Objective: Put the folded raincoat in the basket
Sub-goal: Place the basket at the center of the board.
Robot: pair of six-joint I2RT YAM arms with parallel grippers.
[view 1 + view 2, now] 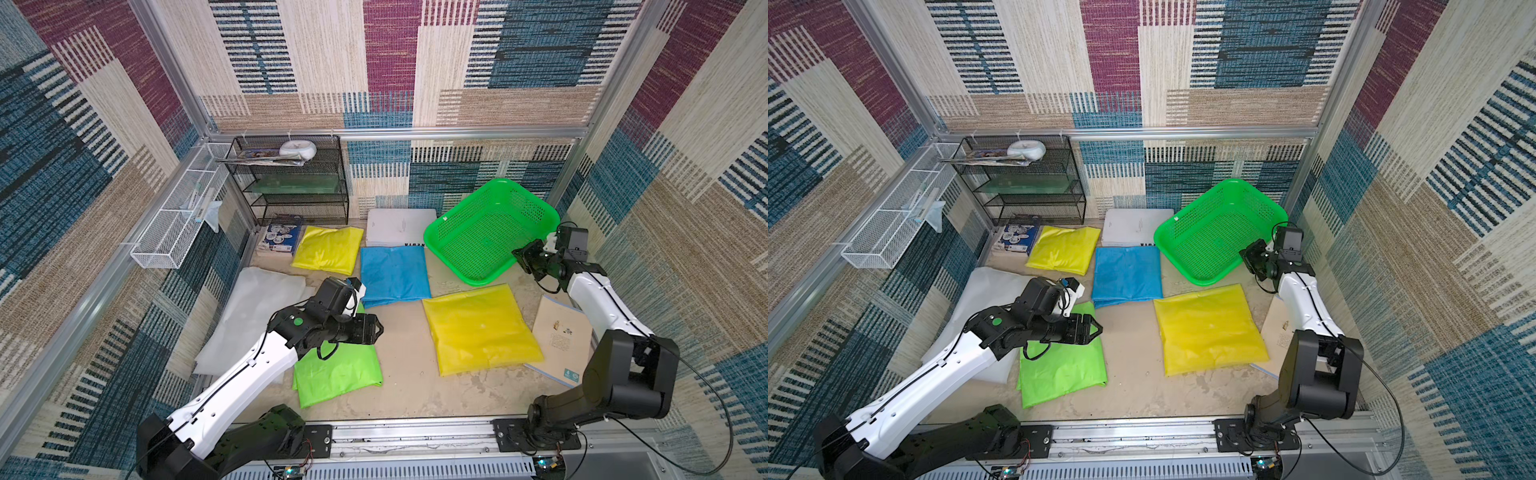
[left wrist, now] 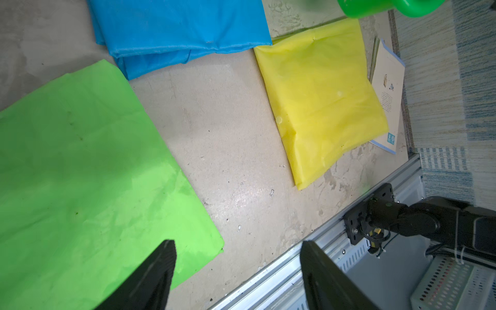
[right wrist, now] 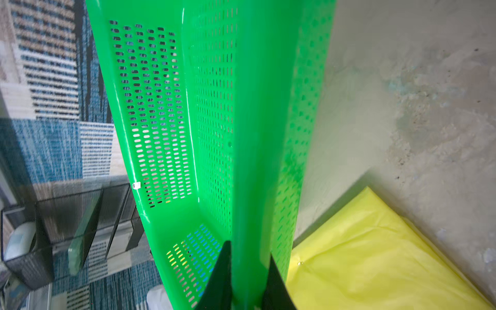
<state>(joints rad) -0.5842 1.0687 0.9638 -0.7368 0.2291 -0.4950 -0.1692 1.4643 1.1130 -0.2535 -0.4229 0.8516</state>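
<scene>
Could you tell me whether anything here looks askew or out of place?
Yes: the green basket sits tilted, its far side raised toward the wall and one corner by the white box, while the right hand is shut on its rim.

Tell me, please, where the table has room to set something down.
Bare table runs between the green raincoat and the large yellow raincoat, down to the front rail. The back is crowded: blue raincoat, white box and basket sit close together.
</scene>
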